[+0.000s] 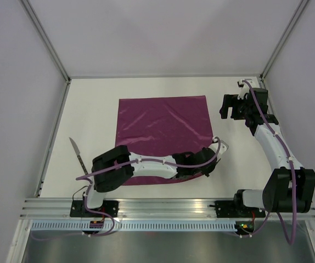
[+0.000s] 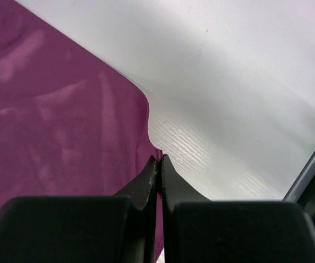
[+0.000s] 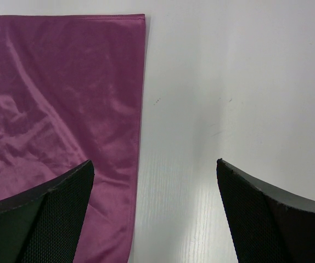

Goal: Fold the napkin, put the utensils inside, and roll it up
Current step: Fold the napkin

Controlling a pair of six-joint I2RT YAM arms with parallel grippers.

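Surface: a white table (image 1: 91, 104) stood boxed in by pale walls (image 1: 15, 82), with the arm bases along its near edge.
Utensil: one silvery utensil (image 1: 77, 153) with a pointed tip lay close to the table's left edge, well apart from the cloth; no other piece could be made out.
Napkin: the napkin (image 1: 163, 123) lay flat and unfolded across the middle of the table, with soft creases showing.
Left gripper: the left gripper (image 2: 158, 160) was down at the cloth's near right corner, its jaws closed tight on that corner's edge.
Right gripper: the right gripper (image 3: 153, 163) hung with its jaws spread wide and holding nothing, just off the cloth's far right corner, towards the table's far right.
Step in hand: judged to be the start of the first fold.
Doing it well: the pinched corner should be lifted only enough to clear the table, then carried straight across so edge meets edge.
Support: the free gripper would probably best take the far right corner, so the right edge travels level.
Risk: thin, shiny cloth may slip from a shallow pinch or drag and bunch.
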